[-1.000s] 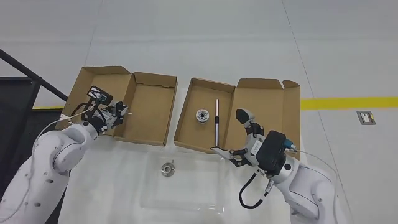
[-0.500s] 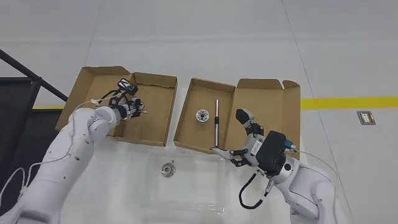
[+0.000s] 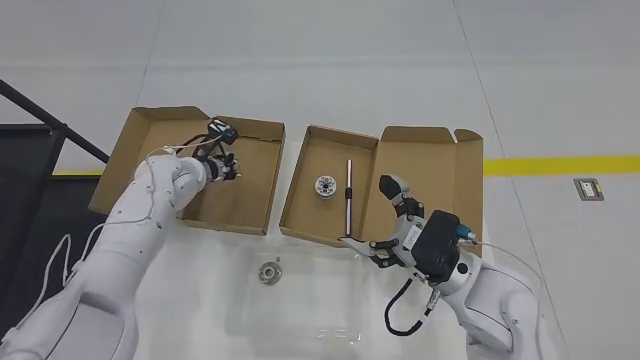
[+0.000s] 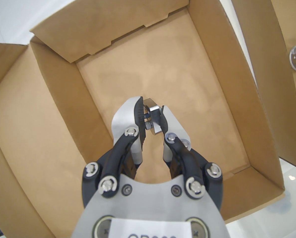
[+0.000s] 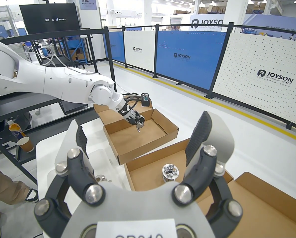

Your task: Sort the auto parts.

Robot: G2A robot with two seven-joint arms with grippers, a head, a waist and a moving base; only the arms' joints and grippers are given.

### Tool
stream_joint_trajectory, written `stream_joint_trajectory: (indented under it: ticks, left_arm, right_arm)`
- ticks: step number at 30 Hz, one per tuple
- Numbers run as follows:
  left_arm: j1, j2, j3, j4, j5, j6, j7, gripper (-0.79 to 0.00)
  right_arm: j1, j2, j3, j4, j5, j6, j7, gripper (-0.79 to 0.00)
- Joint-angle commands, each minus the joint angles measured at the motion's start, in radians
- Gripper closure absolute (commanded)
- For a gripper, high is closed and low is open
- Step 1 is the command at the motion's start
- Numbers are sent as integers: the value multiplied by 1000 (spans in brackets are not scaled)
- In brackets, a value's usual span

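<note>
Though partly hidden, small metal part (image 4: 154, 111) clamped in left gripper (image 4: 151, 106) over box (image 4: 162, 63), right gripper (image 5: 143, 125) spread wide

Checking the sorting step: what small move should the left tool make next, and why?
Probably lower slightly and open. The left tool is shut on a small metal part, held over the bare floor of the left cardboard box, so releasing there should drop it inside.

A metal piece (image 4: 154, 123) is hanging in the left gripper (image 4: 151, 105) over the left box (image 3: 243, 188), hub (image 3: 325, 185) and rod (image 3: 348, 198) lying in the right box (image 3: 308, 210), ring (image 3: 269, 272) on the near surface (image 3: 225, 260).
</note>
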Motion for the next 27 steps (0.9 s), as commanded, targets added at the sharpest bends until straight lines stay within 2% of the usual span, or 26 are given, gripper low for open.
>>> stream_joint_trajectory:
  ticks: [1, 7, 15, 18, 27]
  left_arm:
    - [-12, -15, 4, 29, 5, -1, -14, 0]
    - [-38, -45, -2, 89, 3, 7, -38, 0]
    - [-39, -64, -20, 136, -4, 9, -23, 0]
    - [-36, -67, -28, 146, -8, 6, -18, -28]
    - [-26, -73, -50, 161, -11, -7, -26, -197]
  right_arm:
    - [0, 0, 0, 0, 0, 0, 0, -785]
    - [0, 0, 0, 0, 0, 0, 0, -785]
    - [0, 0, 0, 0, 0, 0, 0, -785]
    - [0, 0, 0, 0, 0, 0, 0, -785]
    - [0, 0, 0, 0, 0, 0, 0, -785]
